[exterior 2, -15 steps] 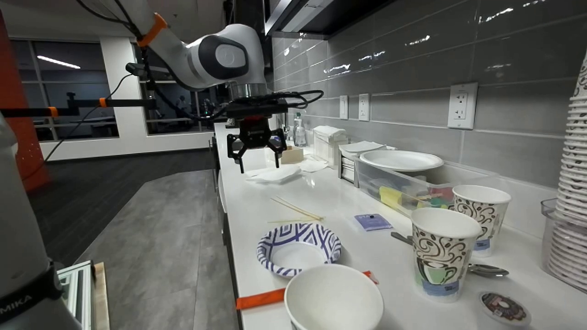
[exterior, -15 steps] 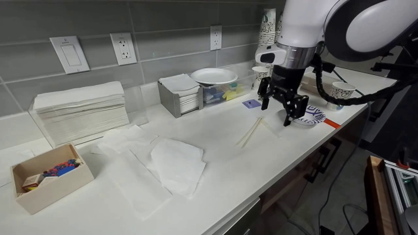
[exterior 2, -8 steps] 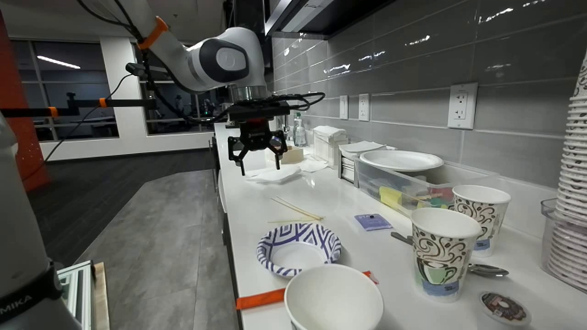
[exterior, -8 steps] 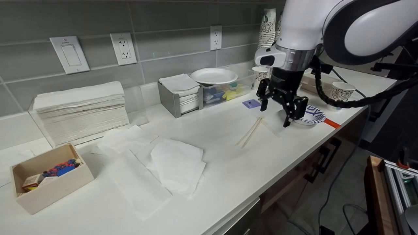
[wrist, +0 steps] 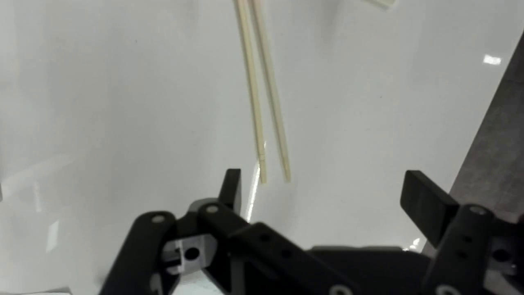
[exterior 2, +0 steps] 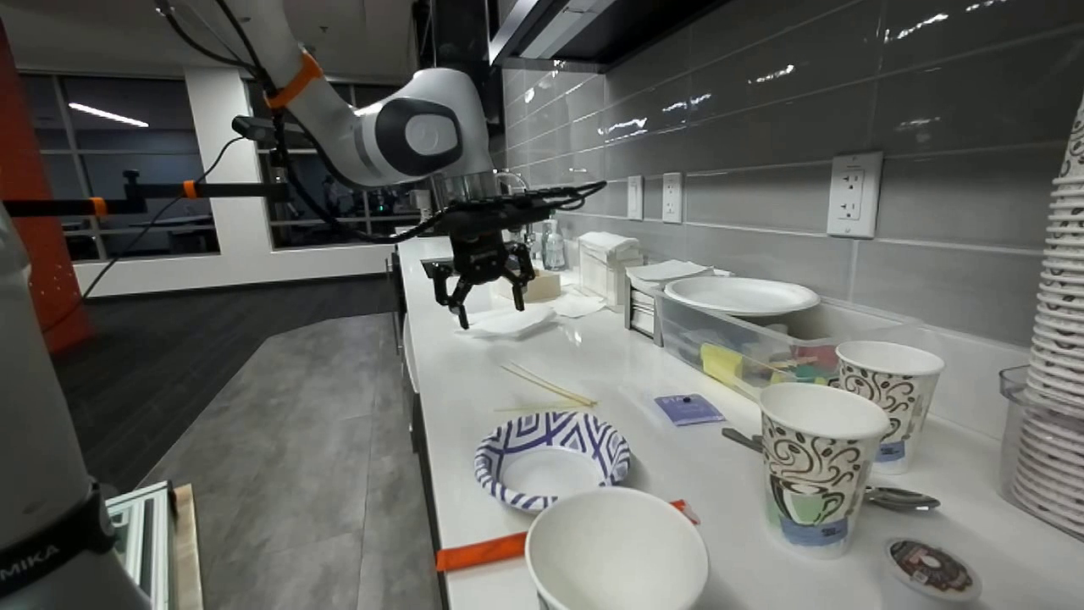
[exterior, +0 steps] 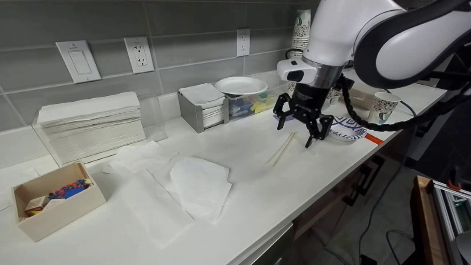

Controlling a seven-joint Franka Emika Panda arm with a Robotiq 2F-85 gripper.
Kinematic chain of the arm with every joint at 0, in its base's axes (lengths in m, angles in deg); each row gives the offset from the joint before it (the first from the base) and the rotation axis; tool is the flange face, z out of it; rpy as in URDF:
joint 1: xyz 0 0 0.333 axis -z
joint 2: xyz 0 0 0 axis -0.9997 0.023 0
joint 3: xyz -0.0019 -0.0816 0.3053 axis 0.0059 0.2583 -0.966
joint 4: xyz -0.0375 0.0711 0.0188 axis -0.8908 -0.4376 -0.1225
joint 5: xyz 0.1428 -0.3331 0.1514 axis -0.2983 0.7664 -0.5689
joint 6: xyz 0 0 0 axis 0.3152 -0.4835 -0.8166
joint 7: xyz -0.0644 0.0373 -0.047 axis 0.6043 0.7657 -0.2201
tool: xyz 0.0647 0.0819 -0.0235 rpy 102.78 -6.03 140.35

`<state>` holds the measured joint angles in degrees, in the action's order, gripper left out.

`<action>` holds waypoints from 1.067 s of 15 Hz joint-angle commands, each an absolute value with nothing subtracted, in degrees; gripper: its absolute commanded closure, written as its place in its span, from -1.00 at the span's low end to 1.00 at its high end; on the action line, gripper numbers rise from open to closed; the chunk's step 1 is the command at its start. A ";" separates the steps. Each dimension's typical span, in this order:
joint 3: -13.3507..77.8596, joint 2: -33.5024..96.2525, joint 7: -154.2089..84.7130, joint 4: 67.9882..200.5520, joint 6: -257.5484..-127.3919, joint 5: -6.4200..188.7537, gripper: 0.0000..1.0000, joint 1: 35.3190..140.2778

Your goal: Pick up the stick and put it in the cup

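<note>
Gripper (wrist: pixel 323 176) spread, holding nothing, above the counter (wrist: pixel 123 123). Sticks (wrist: pixel 254 98) lie below it, ungripped; which one is meant, can't tell. Cups (exterior 2: pixel 817 479) well apart from it. Judged pre-grasp: pick-up not done; grasp, lift, carry, drop-in all remain.

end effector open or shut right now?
Open: the end effector shows its fingers wide apart in the wrist view, nothing clamped between them.

Smooth wooden sticks (wrist: pixel 253 91), glossy counter (exterior: pixel 254 195), matt hand (exterior: pixel 293 137), paper cups (exterior 2: pixel 821 474), plastic bin (exterior 2: pixel 682 326), shiny metal spoon (exterior 2: pixel 902 500).
</note>
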<state>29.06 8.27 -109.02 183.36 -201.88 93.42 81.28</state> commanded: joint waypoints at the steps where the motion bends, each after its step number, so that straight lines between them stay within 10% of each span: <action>1: 29.06 14.37 -121.17 180.66 -203.50 86.63 -1.00 81.09; 16: 24.99 29.42 -129.23 167.70 -197.85 87.68 -0.81 86.98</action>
